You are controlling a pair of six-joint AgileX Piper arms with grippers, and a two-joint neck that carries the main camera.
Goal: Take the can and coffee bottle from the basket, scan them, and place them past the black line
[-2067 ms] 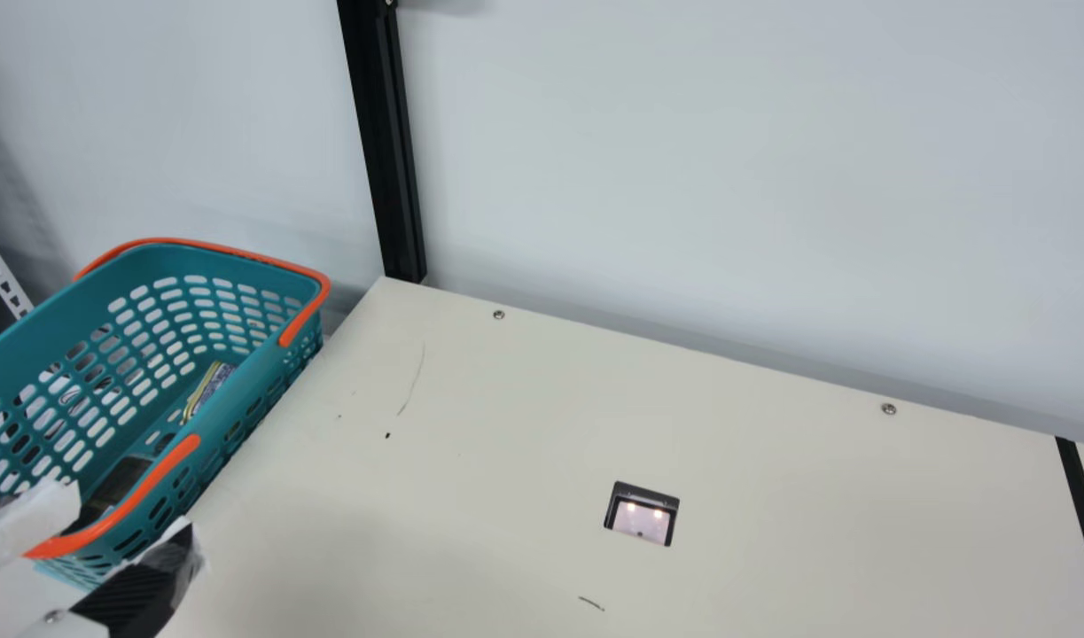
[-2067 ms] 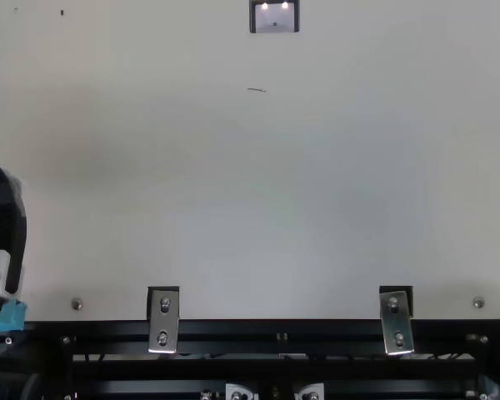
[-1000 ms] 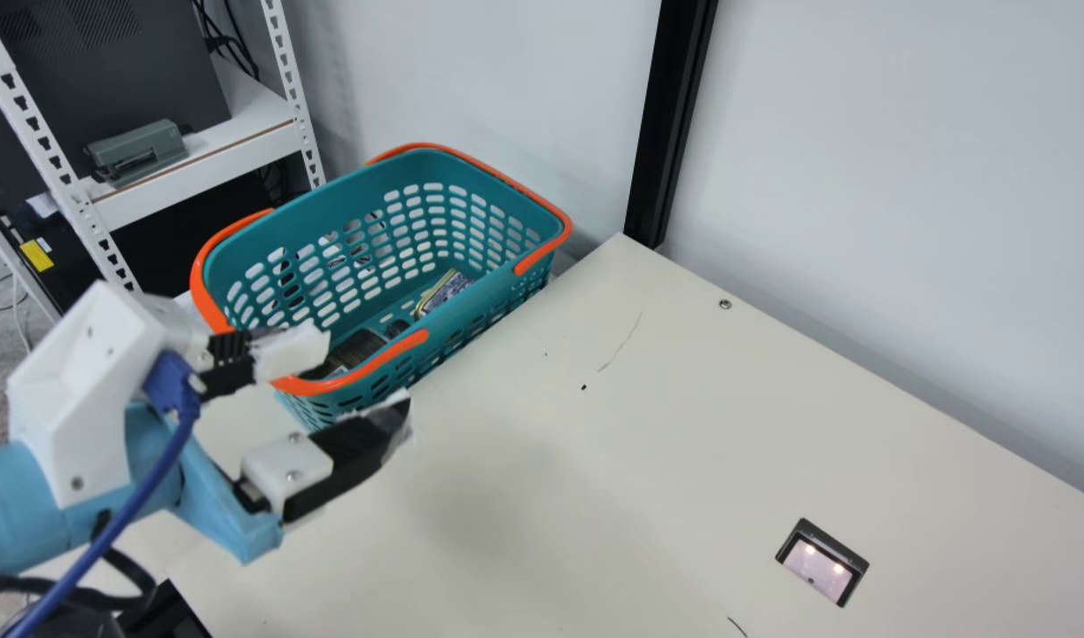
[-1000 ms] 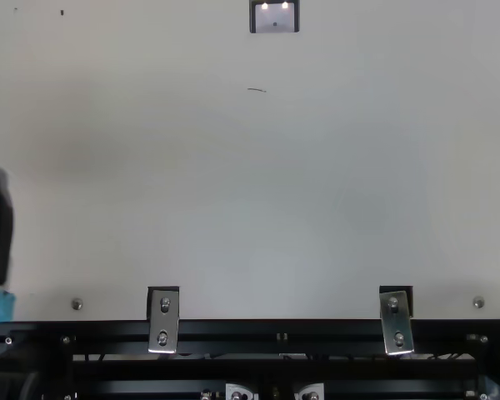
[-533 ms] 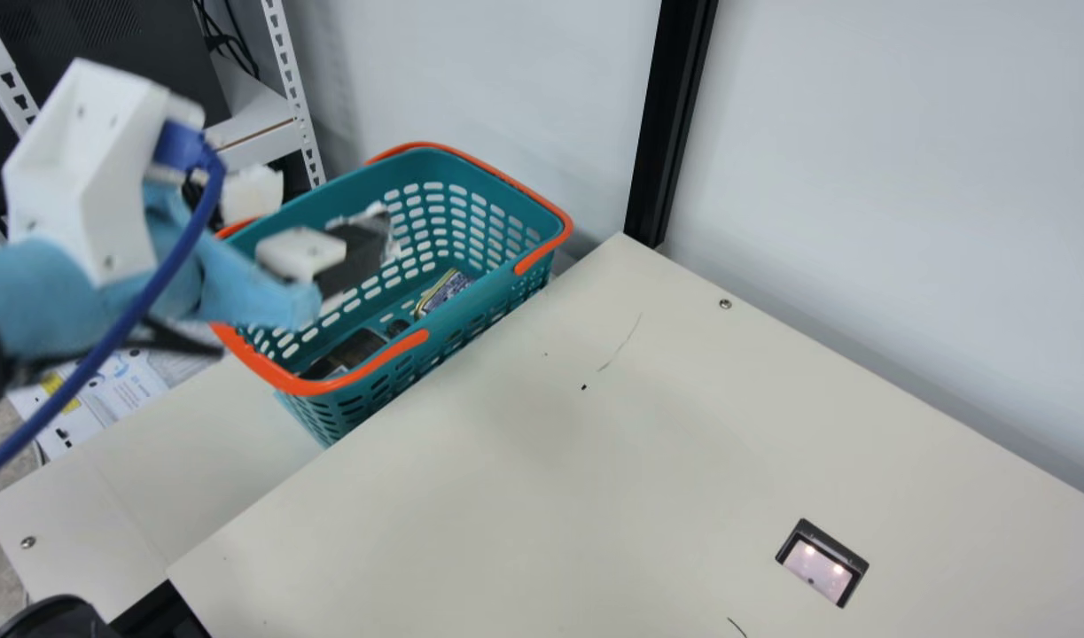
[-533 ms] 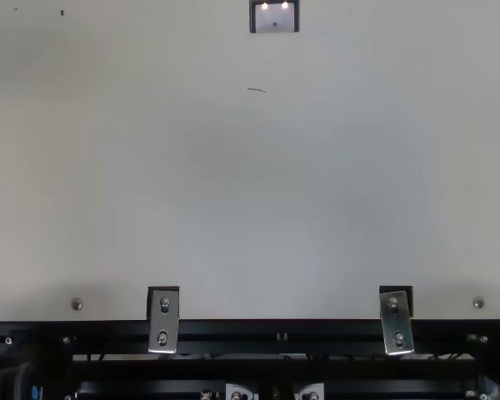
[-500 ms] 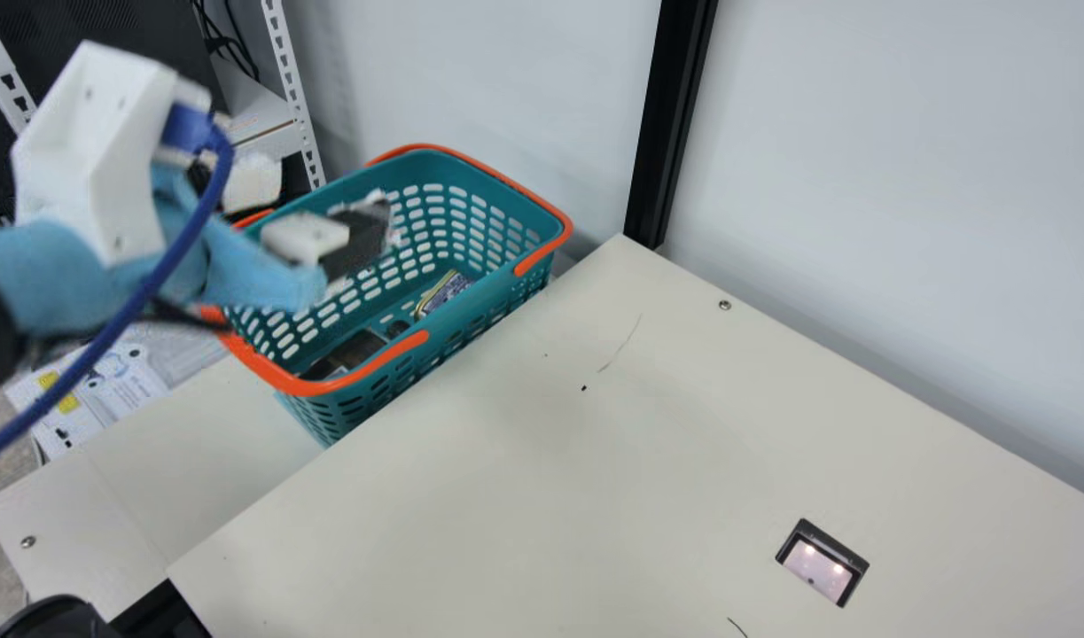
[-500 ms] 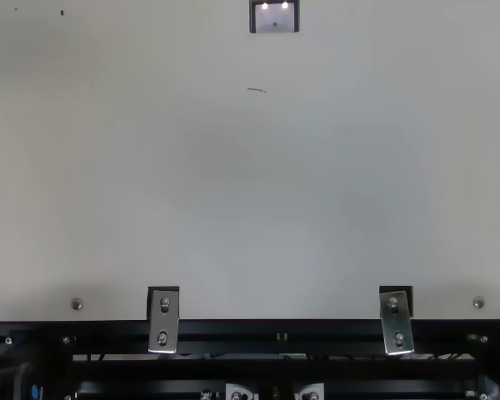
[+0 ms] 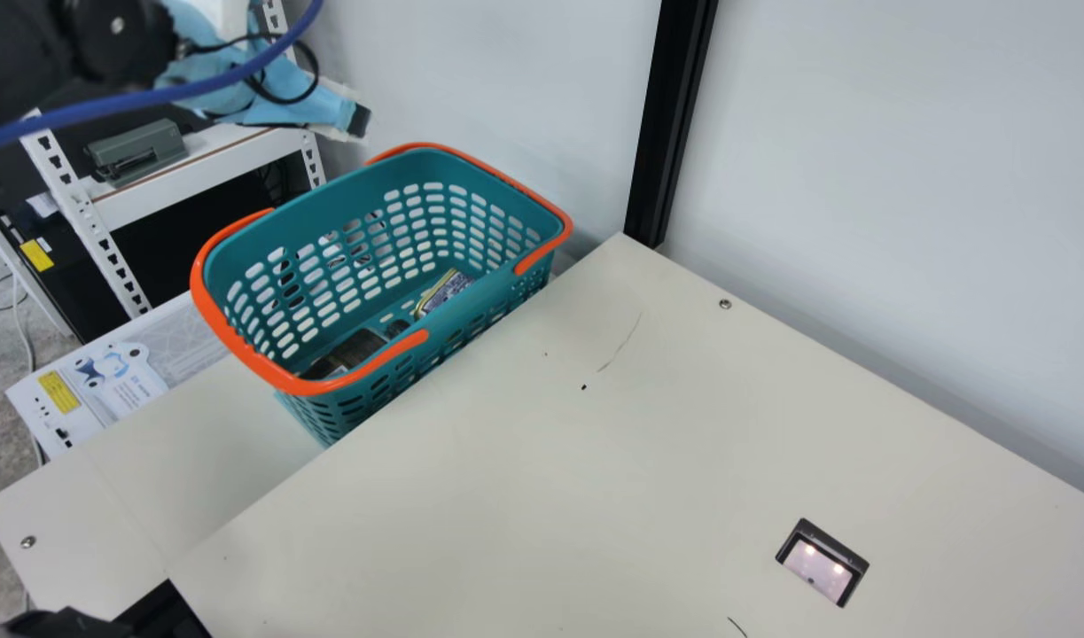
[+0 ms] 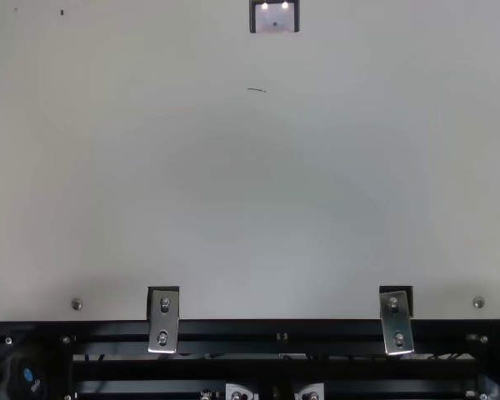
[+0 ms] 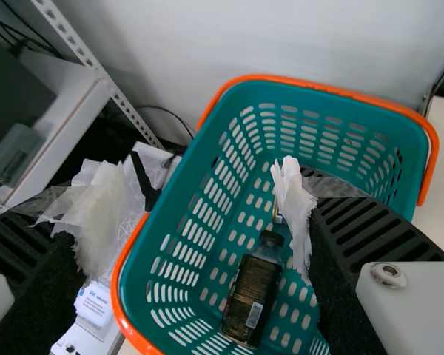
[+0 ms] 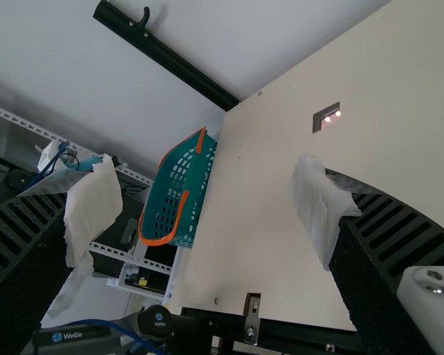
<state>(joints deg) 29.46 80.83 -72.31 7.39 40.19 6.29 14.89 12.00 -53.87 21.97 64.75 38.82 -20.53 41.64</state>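
Observation:
Raised behind and left of the basket (image 9: 231,341), my left gripper (image 9: 360,124) appears in the main view. The left wrist view has this gripper (image 11: 196,214) open above the basket, nothing between its fingers. Inside lies the dark coffee bottle (image 11: 250,299) with its black cap; the bottle (image 9: 355,348) is partly behind the near wall in the main view. The can (image 9: 444,291) rests farther along the basket floor, and a taped fingertip hides most of it from the left wrist camera. In the right wrist view my right gripper (image 12: 206,213) is open and empty.
The scanner window (image 9: 821,563) is set in the cream table (image 9: 542,461), with a short dark mark (image 9: 736,627) near it. A black post (image 9: 670,124) stands behind the table corner. A white metal shelf (image 9: 196,173) is beyond the basket at left.
The main camera has turned toward the basket. My left arm has risen from beside the basket's near end to above it, leaving the top view's left edge. The can and bottle remain in the basket.

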